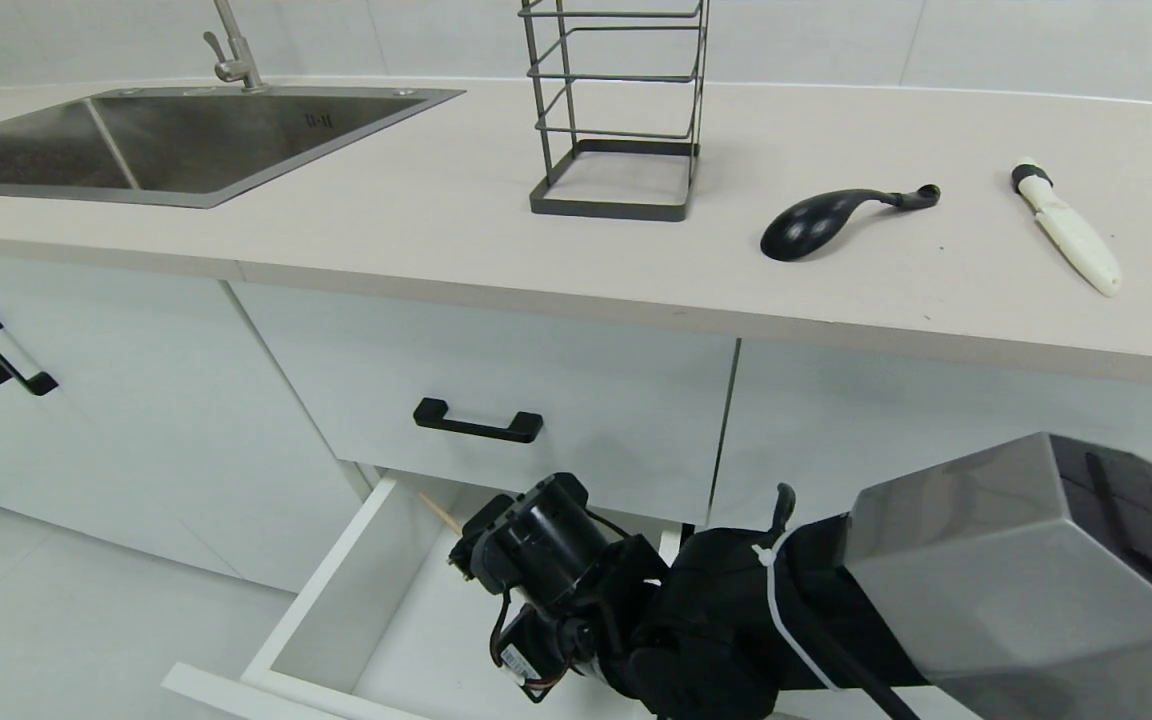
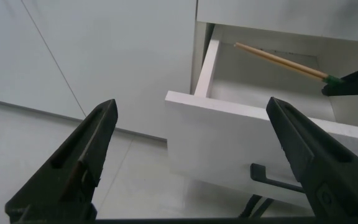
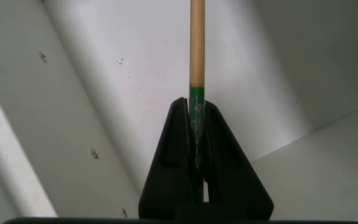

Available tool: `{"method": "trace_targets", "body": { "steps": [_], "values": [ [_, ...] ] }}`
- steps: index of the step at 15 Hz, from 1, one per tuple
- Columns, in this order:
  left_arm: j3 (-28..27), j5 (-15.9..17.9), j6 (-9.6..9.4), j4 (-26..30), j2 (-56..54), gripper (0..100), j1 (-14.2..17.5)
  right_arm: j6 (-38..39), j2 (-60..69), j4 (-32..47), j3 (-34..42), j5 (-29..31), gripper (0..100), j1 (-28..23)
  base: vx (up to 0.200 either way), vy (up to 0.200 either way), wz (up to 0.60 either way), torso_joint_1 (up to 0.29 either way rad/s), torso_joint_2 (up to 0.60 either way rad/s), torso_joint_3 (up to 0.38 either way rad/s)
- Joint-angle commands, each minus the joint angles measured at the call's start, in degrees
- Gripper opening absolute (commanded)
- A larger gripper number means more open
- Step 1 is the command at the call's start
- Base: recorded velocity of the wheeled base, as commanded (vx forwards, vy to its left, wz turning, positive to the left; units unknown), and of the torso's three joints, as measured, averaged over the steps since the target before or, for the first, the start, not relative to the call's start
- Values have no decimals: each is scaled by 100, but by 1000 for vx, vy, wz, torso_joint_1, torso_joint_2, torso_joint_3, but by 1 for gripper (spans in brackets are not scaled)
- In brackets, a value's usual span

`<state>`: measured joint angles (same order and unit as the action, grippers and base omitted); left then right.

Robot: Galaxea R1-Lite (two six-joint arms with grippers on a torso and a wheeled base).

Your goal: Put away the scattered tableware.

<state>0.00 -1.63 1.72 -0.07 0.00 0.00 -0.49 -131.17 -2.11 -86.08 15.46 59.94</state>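
Pinching the green-painted end of a wooden chopstick (image 3: 197, 43) in the right gripper (image 3: 196, 115), closed down narrow on it. Pointing the stick's long axis straight out ahead of the fingertips, toward the top of the right wrist frame, over the white floor of the open drawer (image 1: 328, 585). Sitting at lower centre of the head view, aiming the bare tip toward the drawer's back left corner. Not allowing any call on whether the tip is touching the floor.

Judging the coming move to be a lowering and a release. Needing to lay the stick flat along the drawer floor, well inside the walls, before parting the jaws.

Hanging the left gripper (image 2: 191, 112) spread wide and carrying nothing, outside the drawer front. Being farther from the stick than the right arm, so probably leaving the release to the right.

Waiting on the counter (image 1: 386, 240), at upper right of the head view: a black spoon (image 1: 816, 222), handle running rightward, and farther right a white utensil (image 1: 1071, 238) lying slantwise, both well apart from either gripper. Standing near the spoon, toward upper centre, a wire rack (image 1: 608, 208).
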Motion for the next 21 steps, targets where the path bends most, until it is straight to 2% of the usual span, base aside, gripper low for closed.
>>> {"method": "trace_targets", "body": {
  "steps": [1, 13, 21],
  "values": [
    [0, -4, 4, -1, 0, 100, 0, -4, -207, 9, -120, 1, 0, -35, 0, 0, 0, 0, 0, 0],
    [0, -4, 4, -1, 0, 100, 0, -4, -1086, 35, -946, 159, 0, -26, 0, 0, 0, 0, 0, 0],
    [0, -4, 4, -1, 0, 100, 0, 5, -1376, 35, -1060, 282, 0, -88, 0, 0, 0, 0, 0, 0]
  ]
}}
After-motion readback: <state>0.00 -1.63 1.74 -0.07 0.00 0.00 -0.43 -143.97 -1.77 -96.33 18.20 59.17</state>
